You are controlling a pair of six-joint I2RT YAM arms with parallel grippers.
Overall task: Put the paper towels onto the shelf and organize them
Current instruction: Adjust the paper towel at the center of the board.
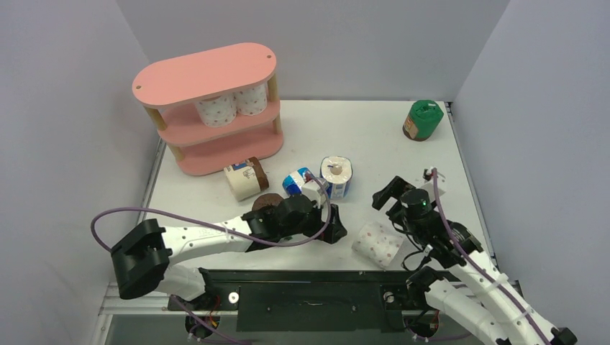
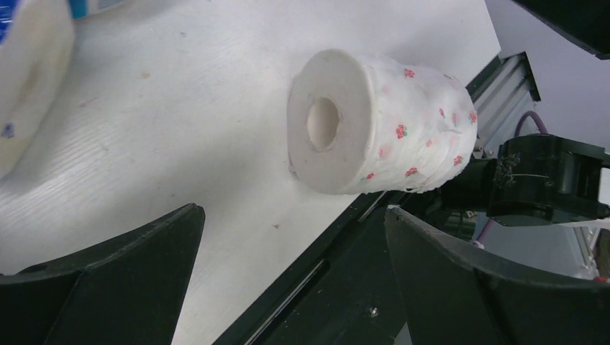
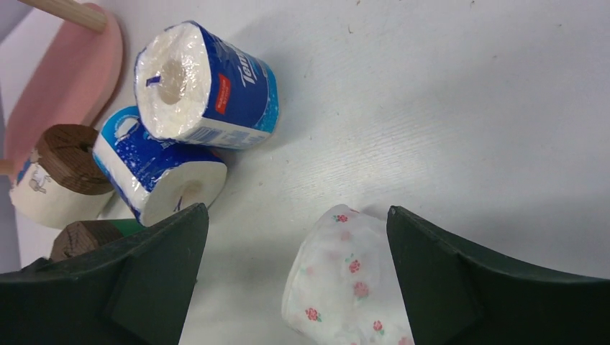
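Note:
The pink shelf (image 1: 208, 75) stands at the far left with two white pink-dotted rolls (image 1: 216, 109) (image 1: 250, 100) on its middle tier. A third pink-dotted roll (image 1: 378, 244) lies on its side near the table's front edge. My left gripper (image 1: 331, 231) is open and empty just left of it; the roll (image 2: 381, 129) lies ahead of the left gripper (image 2: 293, 210). My right gripper (image 1: 387, 194) is open and empty above it, and the roll (image 3: 345, 280) shows between the right gripper's (image 3: 296, 209) jaws. Two blue-and-white rolls (image 1: 296, 180) (image 1: 337, 176) sit mid-table.
A beige roll with a brown end (image 1: 244, 178) lies before the shelf. A brown-topped roll (image 1: 267, 201) sits partly under my left arm. A green roll (image 1: 421, 119) stands at the far right. The black base rail (image 1: 309, 287) runs along the front edge.

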